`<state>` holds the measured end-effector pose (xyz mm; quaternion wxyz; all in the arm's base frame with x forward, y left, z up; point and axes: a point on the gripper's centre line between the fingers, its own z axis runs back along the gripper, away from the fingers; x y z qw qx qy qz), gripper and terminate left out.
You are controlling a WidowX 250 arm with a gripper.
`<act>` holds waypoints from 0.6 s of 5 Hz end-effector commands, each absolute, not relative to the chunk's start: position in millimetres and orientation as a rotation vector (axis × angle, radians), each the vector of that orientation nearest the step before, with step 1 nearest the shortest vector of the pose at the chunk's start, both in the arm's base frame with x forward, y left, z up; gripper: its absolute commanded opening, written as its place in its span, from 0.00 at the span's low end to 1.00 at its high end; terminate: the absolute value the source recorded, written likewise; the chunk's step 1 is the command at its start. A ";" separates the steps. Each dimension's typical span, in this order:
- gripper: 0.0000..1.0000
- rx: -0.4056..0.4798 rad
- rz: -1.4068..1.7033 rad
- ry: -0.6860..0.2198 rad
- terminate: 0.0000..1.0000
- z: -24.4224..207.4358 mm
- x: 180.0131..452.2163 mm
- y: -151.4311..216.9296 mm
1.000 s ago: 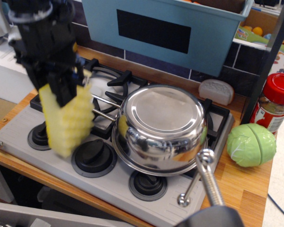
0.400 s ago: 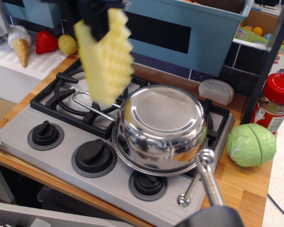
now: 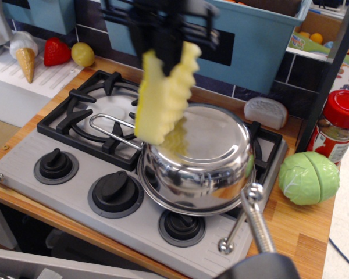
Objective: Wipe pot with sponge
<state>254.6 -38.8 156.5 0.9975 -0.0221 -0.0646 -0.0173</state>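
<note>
gripper (image 3: 170, 55) fingers clamped on top edge of the sponge (image 3: 163, 96), which hangs vertically over the left rim of the pot (image 3: 198, 157). Pot sits upside down on the stove (image 3: 70, 174), flat base up, wire handle pointing left. Sponge looks soft and light, will buckle under load, so the top-edge pinch seems right. Pot is slick and tilted, may slide if pressed hard

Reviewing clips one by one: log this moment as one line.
phase: approach | gripper: shut on sponge | sponge: hanging over left rim of pot | pot: upside down on stove | contact: unclear
</note>
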 end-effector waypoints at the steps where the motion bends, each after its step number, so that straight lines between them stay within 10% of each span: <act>1: 0.00 -0.051 -0.086 -0.172 0.00 146.6 252.1 -67.1; 3: 0.00 -0.099 -0.103 -0.181 0.00 147.1 249.3 -110.8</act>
